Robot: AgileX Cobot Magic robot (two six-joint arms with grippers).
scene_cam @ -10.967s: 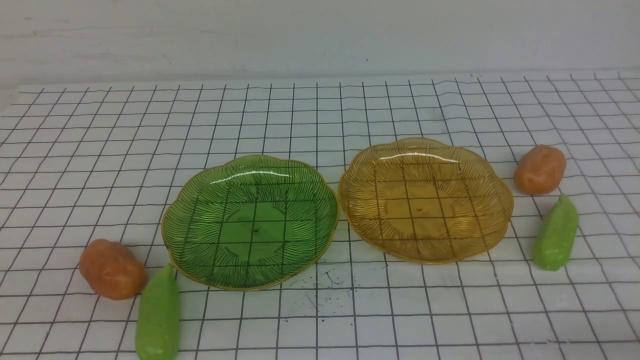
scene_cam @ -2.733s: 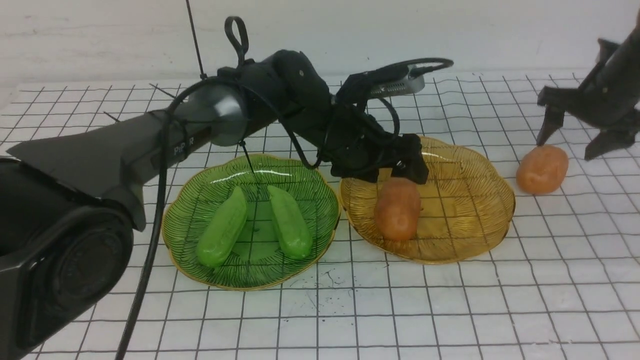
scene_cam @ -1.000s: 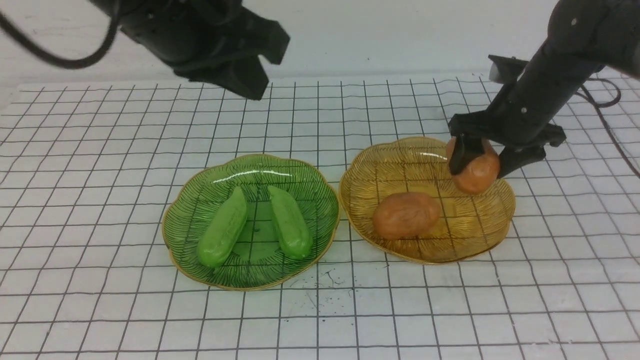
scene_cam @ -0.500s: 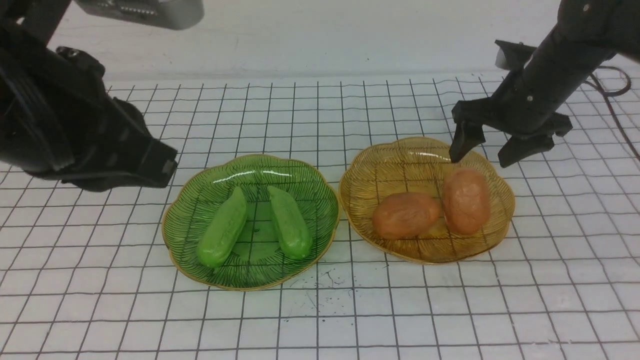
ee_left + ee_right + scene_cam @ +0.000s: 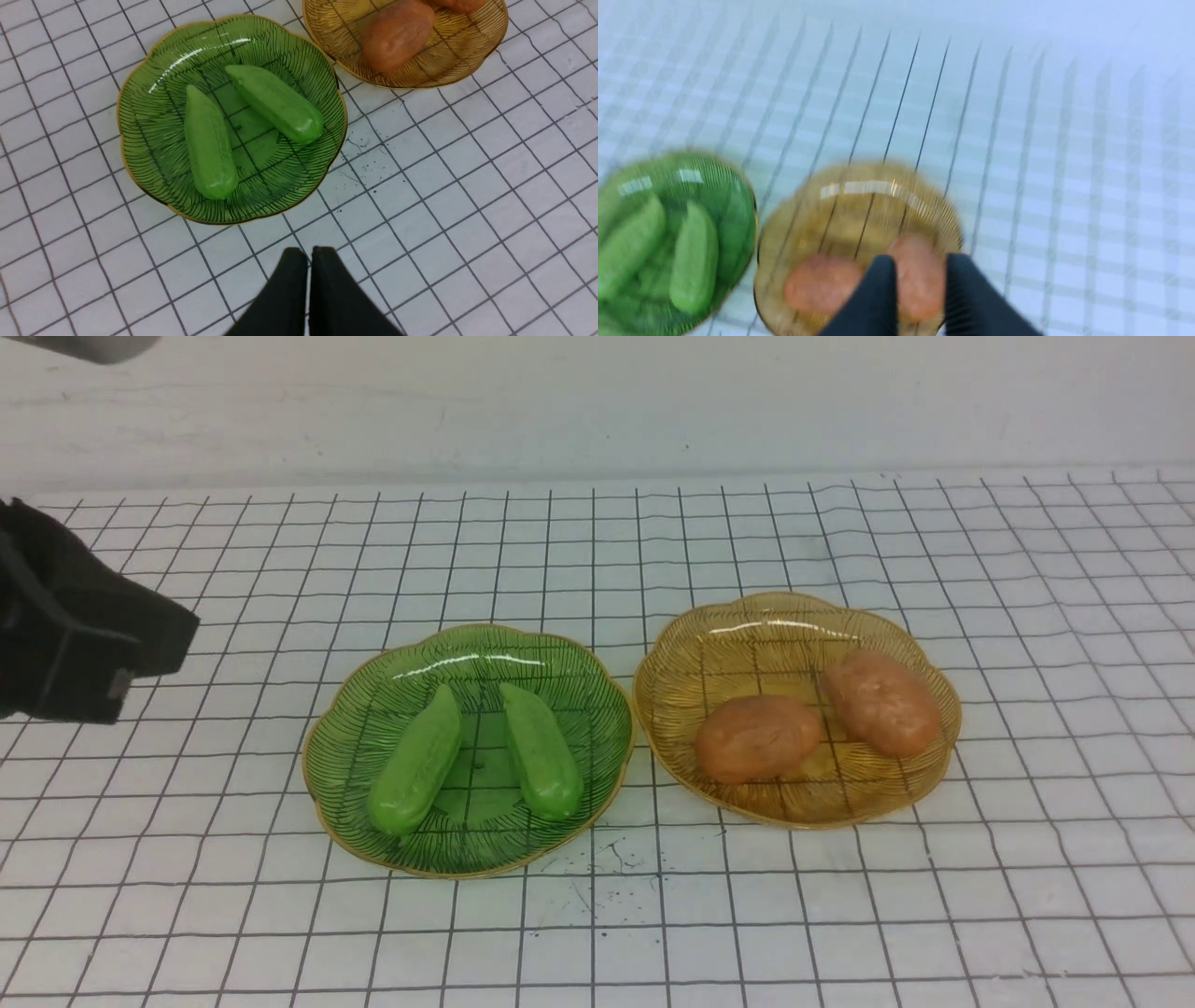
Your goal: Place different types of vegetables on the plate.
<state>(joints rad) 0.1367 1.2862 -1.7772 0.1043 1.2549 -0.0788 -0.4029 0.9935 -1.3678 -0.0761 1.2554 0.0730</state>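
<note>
— Where are the vegetables?
— All on plates. The front view shows the two cucumbers (image 5: 415, 763) side by side on the green plate (image 5: 569, 681), left. The two potatoes (image 5: 758, 737) lie close together on the amber plate (image 5: 747, 635), right. The plates sit just beside each other on the surface (image 5: 840, 915).
— And your fingers?
— That view catches only a dark piece of my left arm (image 5: 75, 635). My left wrist view shows my left fingers (image 5: 294, 275) pressed together, empty, above the near squares. My right wrist view is blurred, but it shows my right fingers (image 5: 878, 289) apart, clamping nothing, with a potato lying on its plate between them.
</note>
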